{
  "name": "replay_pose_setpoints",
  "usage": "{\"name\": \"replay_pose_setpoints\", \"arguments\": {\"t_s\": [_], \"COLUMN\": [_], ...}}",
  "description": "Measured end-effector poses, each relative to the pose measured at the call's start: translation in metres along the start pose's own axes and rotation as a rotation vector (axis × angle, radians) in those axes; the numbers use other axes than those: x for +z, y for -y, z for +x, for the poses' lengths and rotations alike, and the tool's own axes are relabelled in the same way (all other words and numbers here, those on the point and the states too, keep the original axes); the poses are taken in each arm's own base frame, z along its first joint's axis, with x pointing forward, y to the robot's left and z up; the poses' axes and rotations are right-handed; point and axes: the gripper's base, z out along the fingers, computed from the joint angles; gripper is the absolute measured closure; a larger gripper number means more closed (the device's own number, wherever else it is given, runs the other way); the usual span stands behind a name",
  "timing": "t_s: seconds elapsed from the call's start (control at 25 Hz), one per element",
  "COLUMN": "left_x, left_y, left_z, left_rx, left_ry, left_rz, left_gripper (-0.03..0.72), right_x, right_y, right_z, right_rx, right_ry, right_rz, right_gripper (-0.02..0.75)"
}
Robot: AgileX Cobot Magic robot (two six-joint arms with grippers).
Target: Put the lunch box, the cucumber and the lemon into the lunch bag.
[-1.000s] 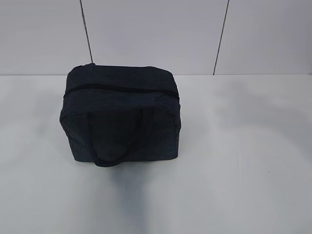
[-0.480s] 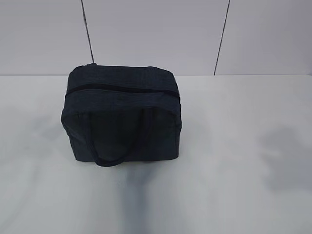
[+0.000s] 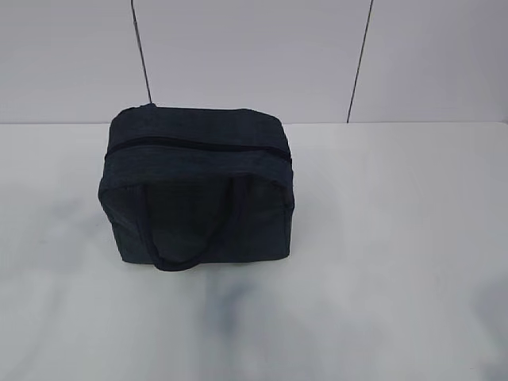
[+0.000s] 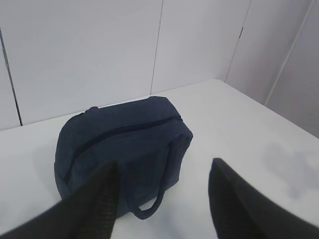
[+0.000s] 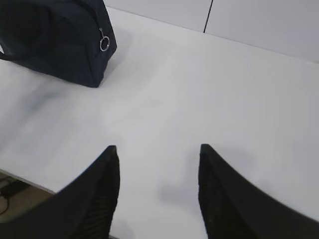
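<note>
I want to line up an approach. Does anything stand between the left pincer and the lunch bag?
Nothing visible does. The left pincer hangs open over bare white table, and the lunch bag sits just beyond its fingertips with its zipper closed. No lunch box, cucumber or lemon shows in any view.

a dark navy lunch bag (image 3: pixel 198 186) stands alone left of centre on the white table (image 3: pixel 397 238), the only obstacle on the surface. its zipper (image 3: pixel 198 146) runs closed across the top, barring entry from above, and a strap handle (image 3: pixel 178 238) droops down the near face. bare table lies open across the right half and lower part of the frame. in the right wrist view, a metal ring pull (image 5: pixel 104 44) hangs at the bag's end at upper left, with bare table beside it.
</note>
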Motion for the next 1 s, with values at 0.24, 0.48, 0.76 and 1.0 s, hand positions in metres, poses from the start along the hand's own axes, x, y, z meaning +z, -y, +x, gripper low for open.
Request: {"name": "replay_pose_setpoints", "arguments": {"t_s": [0.24,0.48,0.76,1.0], "left_x": [-0.001,-0.002,-0.003,-0.003], "left_y": [0.002,0.005,0.007,0.003], "left_z": [0.002,0.005,0.008,0.008], "left_rx": [0.026,0.055,0.087,0.106], "left_ry": [-0.021,-0.049,-0.078,-0.078], "left_rz": [0.02,0.057,0.081,0.045], "left_gripper": [0.267,0.267,0.267,0.267], "right_x": [0.008,0.023,0.024,0.024], "right_y": [0.0,-0.004,-0.004,0.001], "right_z": [0.009,0.022,0.022,0.023], "right_rx": [0.0,0.011,0.012,-0.015], "right_ry": [-0.069,-0.13,-0.131,-0.136], "right_rz": [0.007,-0.024,-0.026,0.028], "right_gripper": [0.342,0.342,0.342,0.342]}}
